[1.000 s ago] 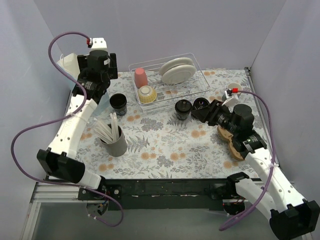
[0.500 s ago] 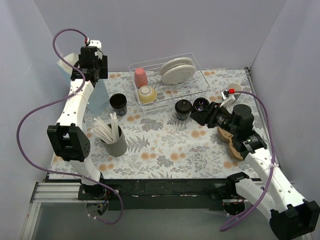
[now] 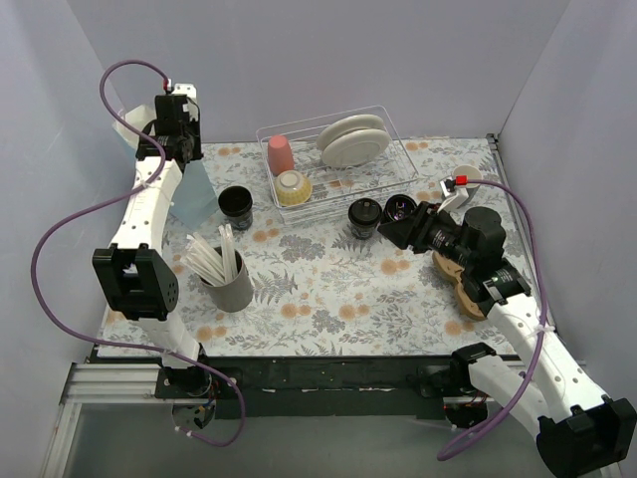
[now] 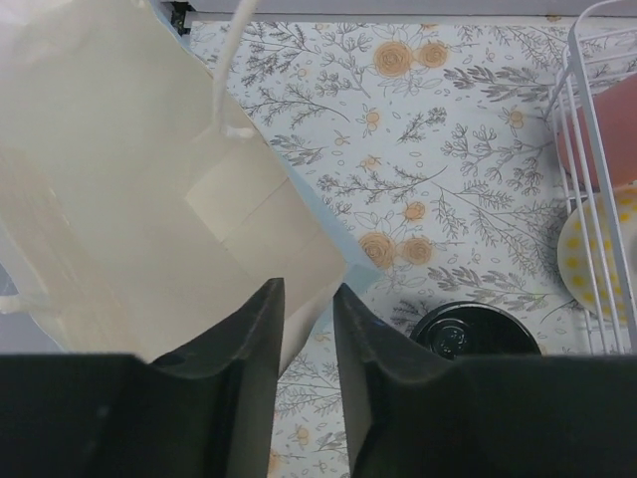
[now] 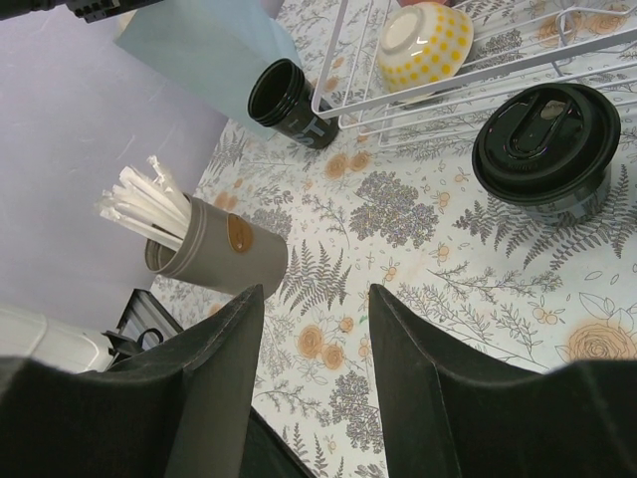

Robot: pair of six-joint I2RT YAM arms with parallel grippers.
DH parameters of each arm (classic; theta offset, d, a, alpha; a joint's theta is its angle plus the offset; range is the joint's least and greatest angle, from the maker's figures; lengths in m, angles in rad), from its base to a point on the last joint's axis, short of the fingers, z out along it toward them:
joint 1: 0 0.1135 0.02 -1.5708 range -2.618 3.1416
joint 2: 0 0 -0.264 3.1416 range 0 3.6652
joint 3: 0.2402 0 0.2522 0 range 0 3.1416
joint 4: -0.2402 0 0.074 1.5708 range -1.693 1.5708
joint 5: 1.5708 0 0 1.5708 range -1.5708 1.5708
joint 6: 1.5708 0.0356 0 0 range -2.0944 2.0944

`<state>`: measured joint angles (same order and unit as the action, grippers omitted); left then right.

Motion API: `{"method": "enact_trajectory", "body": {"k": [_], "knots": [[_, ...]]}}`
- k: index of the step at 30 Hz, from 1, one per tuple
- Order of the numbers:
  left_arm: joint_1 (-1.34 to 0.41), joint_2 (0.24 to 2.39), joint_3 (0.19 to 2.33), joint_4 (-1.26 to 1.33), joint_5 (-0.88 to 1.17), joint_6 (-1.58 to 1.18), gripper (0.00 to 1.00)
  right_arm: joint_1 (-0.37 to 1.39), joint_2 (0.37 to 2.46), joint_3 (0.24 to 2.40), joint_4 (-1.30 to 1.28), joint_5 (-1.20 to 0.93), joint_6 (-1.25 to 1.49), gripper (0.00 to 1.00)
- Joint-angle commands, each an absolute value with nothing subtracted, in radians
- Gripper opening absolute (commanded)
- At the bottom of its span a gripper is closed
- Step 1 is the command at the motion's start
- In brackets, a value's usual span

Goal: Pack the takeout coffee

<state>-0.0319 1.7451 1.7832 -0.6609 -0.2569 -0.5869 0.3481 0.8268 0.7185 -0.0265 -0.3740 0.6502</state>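
three black takeout cups sit on the table [image 3: 328, 289]. the left cup [image 3: 236, 204] is toward 9 o'clock of the table's middle. the middle cup [image 3: 364, 217] is just toward 3 o'clock of it, and the third cup [image 3: 401, 208] sits just beside that one, at its 3 o'clock. none is packed yet.

the paper bag [image 3: 192, 194] is near the left cup, at its 10 o'clock, with its mouth up toward the left gripper [image 4: 307, 289]. that gripper's jaws stand close together with the bag's rim edge between them; whether they truly pinch the paper i cannot tell. the right gripper [image 5: 317, 299] is about half open and holds nothing, at roughly 4 o'clock of the middle cup.

the step in hand looks like securing the bag. to do it well, i'd catch only one wall of the rim, so the mouth gapes wide, and keep the bag close to the left cup.

the bag's bottom is cut off behind the left fingers, so i cannot tell whether it rests on the table or what is inside. the left cup is half hidden there too. the third cup's top looks glossy; lid or not, i cannot say.

the dish rack [image 3: 406, 149] at 12 o'clock and the utensil cup [image 3: 231, 289] at 8 o'clock stand apart from the cups.
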Motion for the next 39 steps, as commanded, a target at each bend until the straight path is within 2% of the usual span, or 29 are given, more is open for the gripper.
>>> {"method": "enact_trajectory", "body": {"k": [1, 2, 4, 11, 15, 21, 23, 30, 36, 39], "knots": [[-0.029, 1.739, 1.854, -0.68, -0.287, -0.584, 0.18, 0.35, 0.825, 0.767, 0.031, -0.393, 0.64, 0.55], [-0.029, 1.741, 1.873, -0.681, -0.299, -0.58, 0.09, 0.35, 0.822, 0.773, 0.028, -0.393, 0.64, 0.55], [-0.029, 1.767, 1.963, -0.713, -0.308, -0.574, 0.0, 0.348, 0.819, 0.775, 0.022, -0.39, 0.64, 0.55], [-0.029, 1.766, 2.167, -0.753, -0.39, -0.601, 0.0, 0.35, 0.798, 0.785, 0.002, -0.388, 0.638, 0.55], [-0.031, 1.689, 2.203, -0.756, -0.31, -0.638, 0.0, 0.348, 0.781, 0.816, -0.047, -0.367, 0.624, 0.55], [-0.031, 1.494, 2.184, -0.706, -0.069, -0.735, 0.0, 0.348, 0.759, 0.899, -0.136, -0.322, 0.583, 0.56], [-0.031, 1.45, 2.165, -0.69, 0.068, -0.791, 0.0, 0.348, 0.744, 0.928, -0.164, -0.305, 0.572, 0.56], [-0.049, 1.249, 1.981, -0.675, 0.375, -0.966, 0.0, 0.348, 0.683, 1.018, -0.302, -0.239, 0.543, 0.56], [-0.12, 1.203, 1.895, -0.722, 0.547, -1.063, 0.0, 0.348, 0.603, 1.042, -0.379, -0.199, 0.543, 0.57], [-0.155, 1.193, 1.87, -0.753, 0.571, -1.094, 0.0, 0.348, 0.571, 1.042, -0.403, -0.187, 0.558, 0.57]]}}
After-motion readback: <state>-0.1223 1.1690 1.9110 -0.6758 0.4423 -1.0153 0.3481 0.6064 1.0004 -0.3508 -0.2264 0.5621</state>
